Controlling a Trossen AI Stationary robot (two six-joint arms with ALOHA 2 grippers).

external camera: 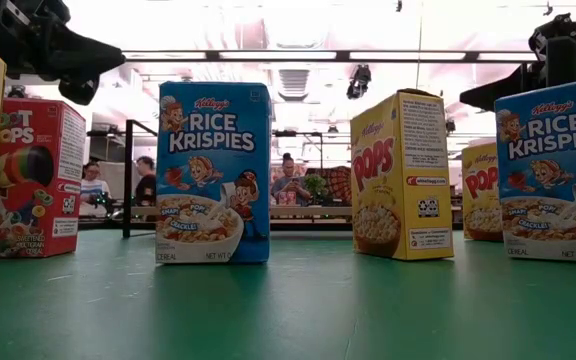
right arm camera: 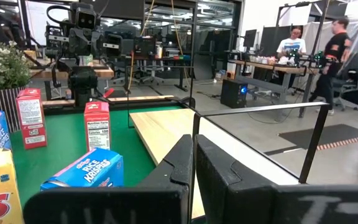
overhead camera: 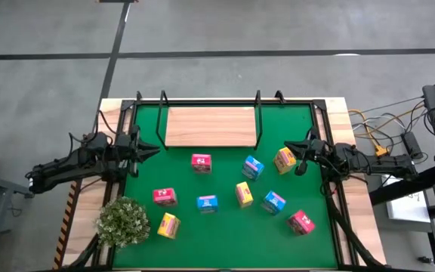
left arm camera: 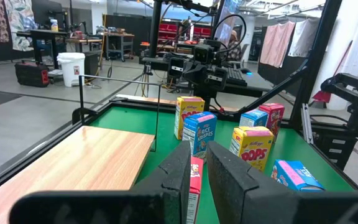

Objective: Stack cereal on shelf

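We see the left gripper at the mat's left edge, w/ fingers nearly together — a thin gap, nothing held. The right gripper sits at the right edge, beside a yellow carton, jaws pressed shut & empty. The shelf lies bare along the far edge. All nine cereal cartons are on the mat, none stacked: a pink-red one nearest the shelf, blue one mid-mat, another pink-red toward the near-right corner. A plant stands at the near-left corner.
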